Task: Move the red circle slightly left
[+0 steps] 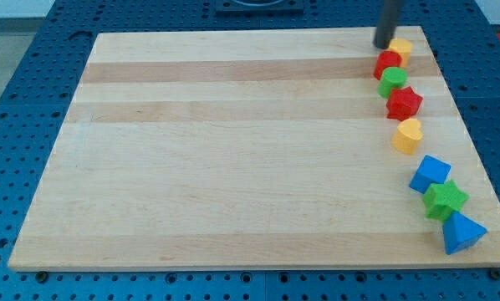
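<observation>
The red circle [388, 63] lies near the top right of the wooden board [233, 150], between a yellow block [400, 49] above it and a green circle [393, 81] below it, touching both. My tip [383, 45] stands just above and slightly left of the red circle, next to the yellow block. Below the green circle lies a red star [404, 103], then a yellow heart [407, 135].
Lower down the right side lie a blue cube [431, 174], a green star [445, 200] and a blue triangle [461, 233], close together. The board rests on a blue perforated table [16, 125].
</observation>
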`<state>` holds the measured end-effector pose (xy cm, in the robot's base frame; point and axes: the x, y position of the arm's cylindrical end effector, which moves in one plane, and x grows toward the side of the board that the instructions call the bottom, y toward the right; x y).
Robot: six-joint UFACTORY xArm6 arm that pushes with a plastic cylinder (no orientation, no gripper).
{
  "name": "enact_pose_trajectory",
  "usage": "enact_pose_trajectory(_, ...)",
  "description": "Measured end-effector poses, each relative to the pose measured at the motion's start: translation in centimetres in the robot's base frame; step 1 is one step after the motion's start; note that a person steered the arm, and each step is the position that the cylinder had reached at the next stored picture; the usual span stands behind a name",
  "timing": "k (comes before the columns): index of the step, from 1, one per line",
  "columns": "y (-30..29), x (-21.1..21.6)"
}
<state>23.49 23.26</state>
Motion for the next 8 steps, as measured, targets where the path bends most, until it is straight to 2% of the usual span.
enact_pose_trajectory(3, 1.3, -0.6)
enact_pose_trajectory(4, 6.7, -0.7)
enact_pose_trajectory(5, 6.7, 1.4)
enact_pose_trajectory(6, 6.7, 7.0)
enact_pose_trajectory(7, 6.0, 8.8)
enact_pose_trajectory(8, 6.0, 8.8)
